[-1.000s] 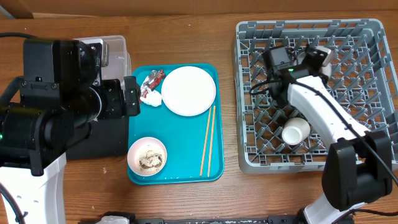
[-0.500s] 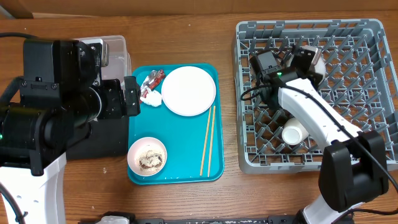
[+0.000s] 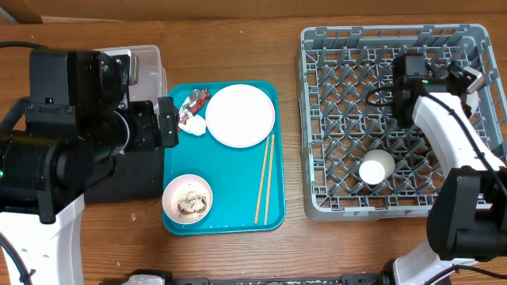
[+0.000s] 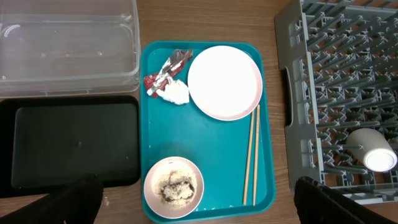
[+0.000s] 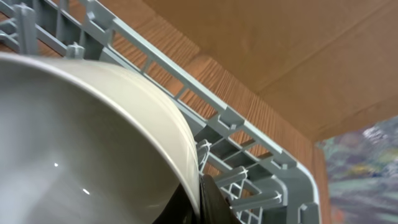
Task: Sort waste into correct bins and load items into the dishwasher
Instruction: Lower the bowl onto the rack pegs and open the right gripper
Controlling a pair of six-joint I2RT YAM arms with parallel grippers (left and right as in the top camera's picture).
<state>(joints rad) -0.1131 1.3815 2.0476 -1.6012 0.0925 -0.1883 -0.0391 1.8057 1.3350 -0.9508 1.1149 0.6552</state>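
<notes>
Overhead: the right pincer [image 3: 464, 79] is seen clamped on the white bowl [image 3: 474, 77], with the dish rack [image 3: 317, 207] beneath it and the white cup [image 3: 376, 168] lying in the rack nearer than the pincer, to its left.

Left wrist: the left pincer's fingers [image 4: 68, 202] are held wide apart. The small bowl of rice [image 4: 173, 188] is framed between them, and the pink plate [image 4: 225, 82], wrapper [image 4: 166, 70] and napkin [image 4: 175, 93] lie beyond.

Right wrist: the white bowl's rim is pinched by a dark finger [image 5: 210, 202].

Glossy bowl [image 5: 93, 143]; matt plastic rack [image 3: 380, 33]; wood-grain table [image 3: 238, 47]
</notes>
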